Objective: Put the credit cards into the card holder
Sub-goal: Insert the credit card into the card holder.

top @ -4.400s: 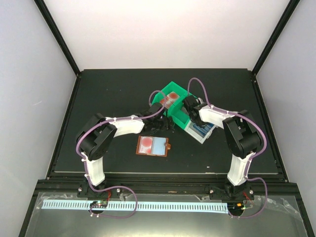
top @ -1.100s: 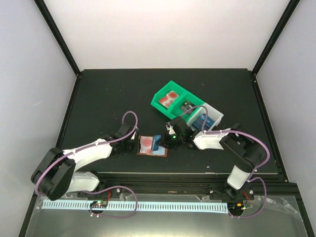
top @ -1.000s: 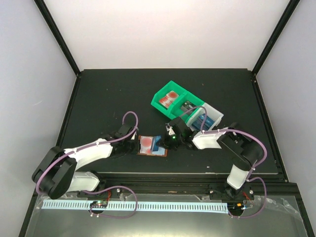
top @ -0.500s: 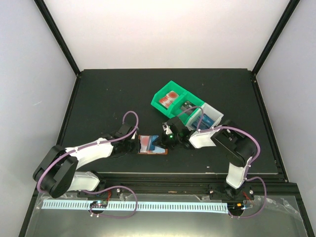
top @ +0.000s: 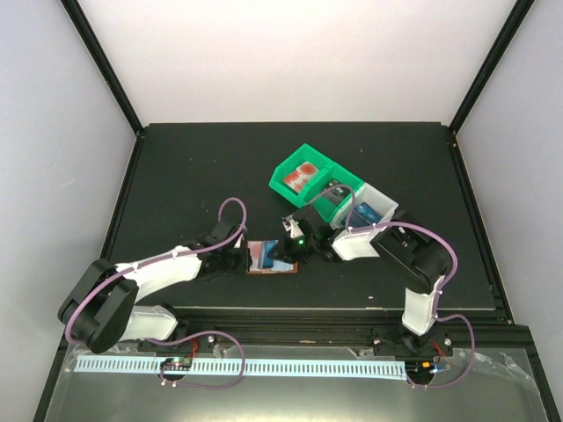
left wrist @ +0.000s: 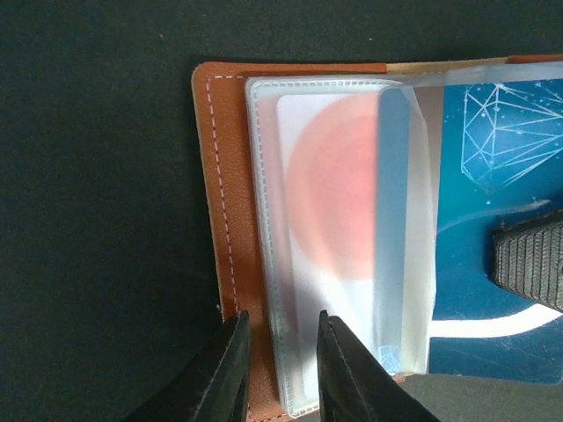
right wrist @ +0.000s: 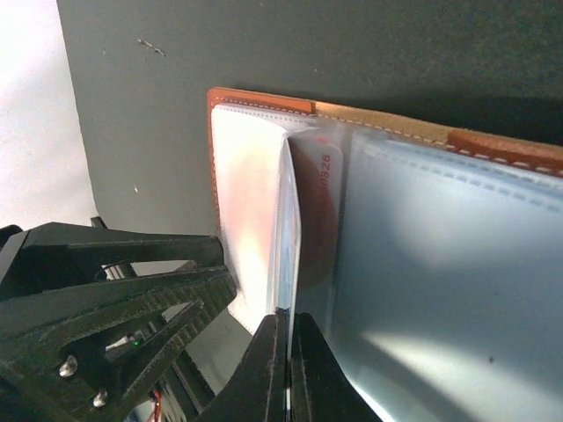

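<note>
Near the front edge of the table (top: 193, 176), the holder (left wrist: 215, 220) lies open and flat, its brown leather rim showing at the left. The left gripper (left wrist: 281, 323) comes at it low from the left. Its jaws stand a narrow gap apart, one fingertip over the stitched leather rim and the other over the edge of the clear sleeve (left wrist: 264, 264). Whether they press on the holder I cannot tell.

A red card (left wrist: 330, 185) sits inside that sleeve, blurred by the plastic. Just right of it a loose sleeve leaf stands lifted. The blue card (left wrist: 493, 132), printed with white line figures, lies tilted over the holder's right half with its left edge at that leaf. The right gripper (right wrist: 288, 318) reaches in from the right, jaws together and clamped on the blue card, which shows edge-on between them in the right wrist view.

Farther back and to the right, apart from the holder, a green bin (top: 283, 183) holds red cards (top: 302, 173) in its left compartment. What lies in its other compartment is too small to tell. Just beside its right side, a grey bin (top: 385, 200) holds blue cards (top: 363, 213).
</note>
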Controlling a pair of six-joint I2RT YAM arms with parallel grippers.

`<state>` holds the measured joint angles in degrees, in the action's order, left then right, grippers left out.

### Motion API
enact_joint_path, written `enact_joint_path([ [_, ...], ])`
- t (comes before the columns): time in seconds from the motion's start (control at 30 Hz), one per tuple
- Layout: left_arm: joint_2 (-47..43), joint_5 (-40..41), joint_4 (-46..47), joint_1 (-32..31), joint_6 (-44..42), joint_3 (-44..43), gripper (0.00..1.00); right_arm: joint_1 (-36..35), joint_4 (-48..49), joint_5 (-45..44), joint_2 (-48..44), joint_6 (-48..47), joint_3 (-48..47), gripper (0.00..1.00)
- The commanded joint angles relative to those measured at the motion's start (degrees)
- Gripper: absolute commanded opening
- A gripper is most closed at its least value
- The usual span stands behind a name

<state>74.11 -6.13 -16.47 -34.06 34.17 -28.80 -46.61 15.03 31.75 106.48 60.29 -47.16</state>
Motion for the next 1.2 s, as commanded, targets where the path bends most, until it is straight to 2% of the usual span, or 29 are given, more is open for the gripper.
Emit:
enact_joint_path([
  [0.0, 0.2, 1.9, -1.6, 0.3, 0.2, -0.3, 0.24, -1.0, -5.2, 1.5, 2.8, -4.9, -2.0, 0.04],
  [0.23, 0.3, 2.5, -1.6, 0.3, 0.8, -0.2, 0.31, -1.0, -9.7, -1.4, 3.0, -7.5, -5.3, 0.09],
  [0.4, -0.4, 3.4, -2.2, 0.3, 1.1, 0.0, 0.34, -1.0, -15.8, -8.6, -1.7, -10.2, -5.4, 0.26],
  [0.5, -2.2, 3.7, -2.3, 0.2, 1.3, 0.1, 0.34, -1.0, -18.7, -11.5, -3.3, -10.9, -5.7, 0.31],
  [0.6, -2.5, 3.9, -2.2, 0.3, 1.3, 0.2, 0.35, -1.1, -20.5, -13.4, -3.9, -11.0, -6.0, 0.30],
  [0.83, -1.3, 3.6, -1.5, 0.3, 1.3, 0.1, 0.36, -1.1, -22.1, -13.3, -1.5, -12.4, -8.1, 0.23],
  [1.17, 1.8, 3.9, -0.3, 0.2, 1.0, -0.5, 0.35, -1.8, -25.5, -13.2, 3.9, -16.4, -13.9, 0.21],
])
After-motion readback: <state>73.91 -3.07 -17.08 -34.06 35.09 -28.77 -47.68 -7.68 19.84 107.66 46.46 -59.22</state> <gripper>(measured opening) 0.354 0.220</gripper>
